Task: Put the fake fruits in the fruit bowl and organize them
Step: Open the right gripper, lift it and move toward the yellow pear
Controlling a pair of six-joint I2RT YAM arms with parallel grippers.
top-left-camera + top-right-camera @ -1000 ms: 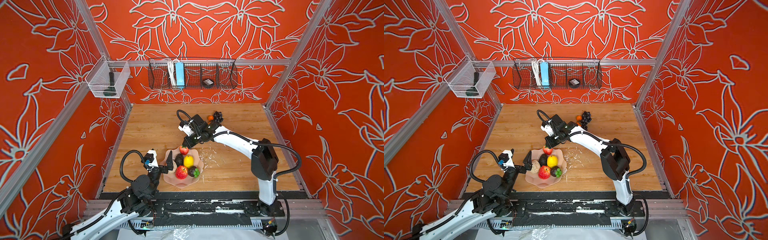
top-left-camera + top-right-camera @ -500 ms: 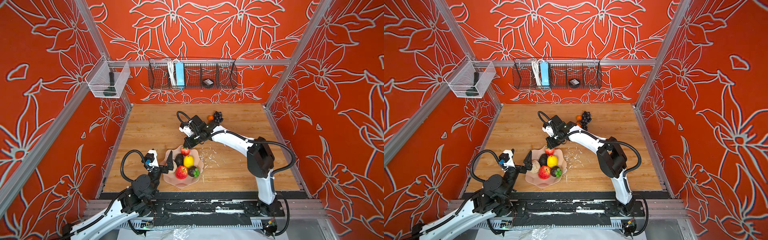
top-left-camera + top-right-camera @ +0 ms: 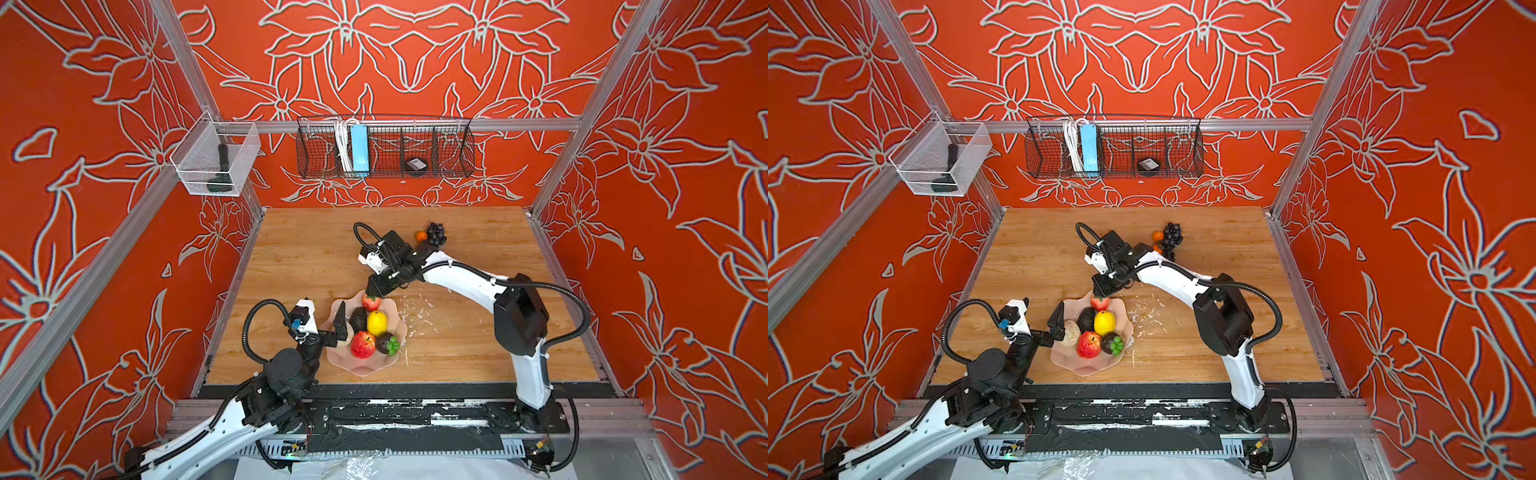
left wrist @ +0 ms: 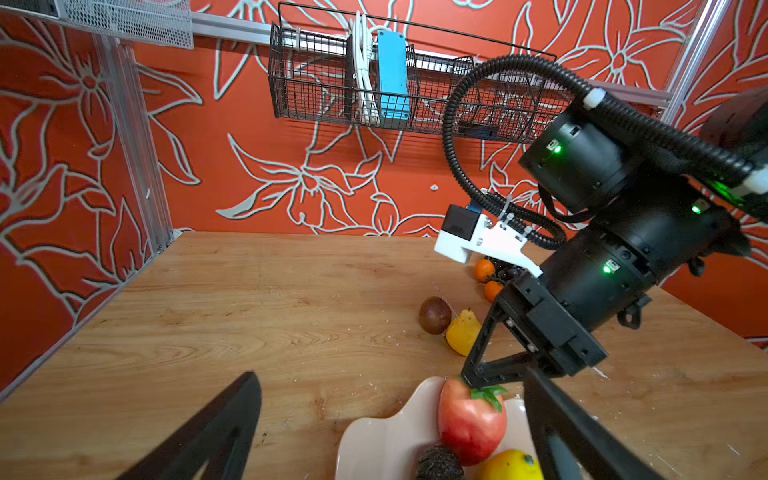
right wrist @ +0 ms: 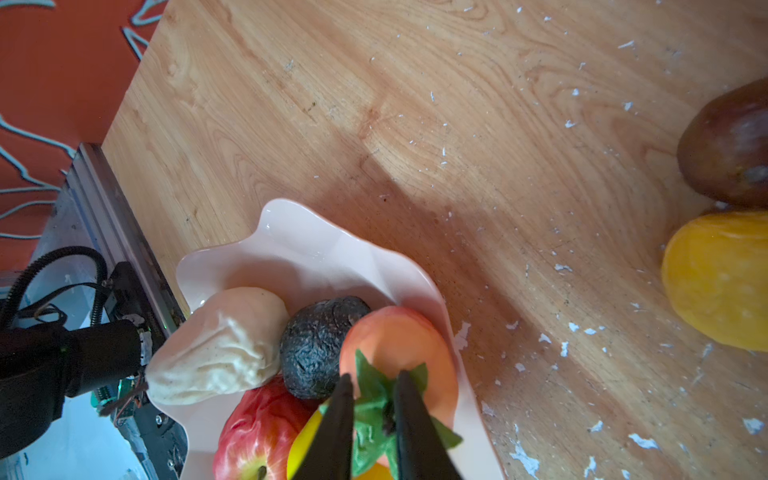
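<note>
Six in the fruit bowl (image 3: 358, 369), front of counter (image 3: 311, 257): tomato (image 3: 371, 302), avocado (image 3: 358, 320), lemon (image 3: 377, 322), apple (image 3: 363, 345), mangosteen (image 3: 388, 343), beige fruit (image 3: 1068, 332). Right tool (image 5: 372, 386) over the tomato at the far rim, fingers (image 5: 336, 424) narrow, straddling its green leaves (image 5: 370, 401); gripping or not, cannot tell. Left tool (image 3: 342, 325) wide, empty, beside the beige fruit. Loose on the counter: grape bunch (image 3: 436, 233), oranges (image 3: 422, 236), dark brown fruit (image 4: 434, 315) just beside a yellow pear (image 4: 463, 334).
</note>
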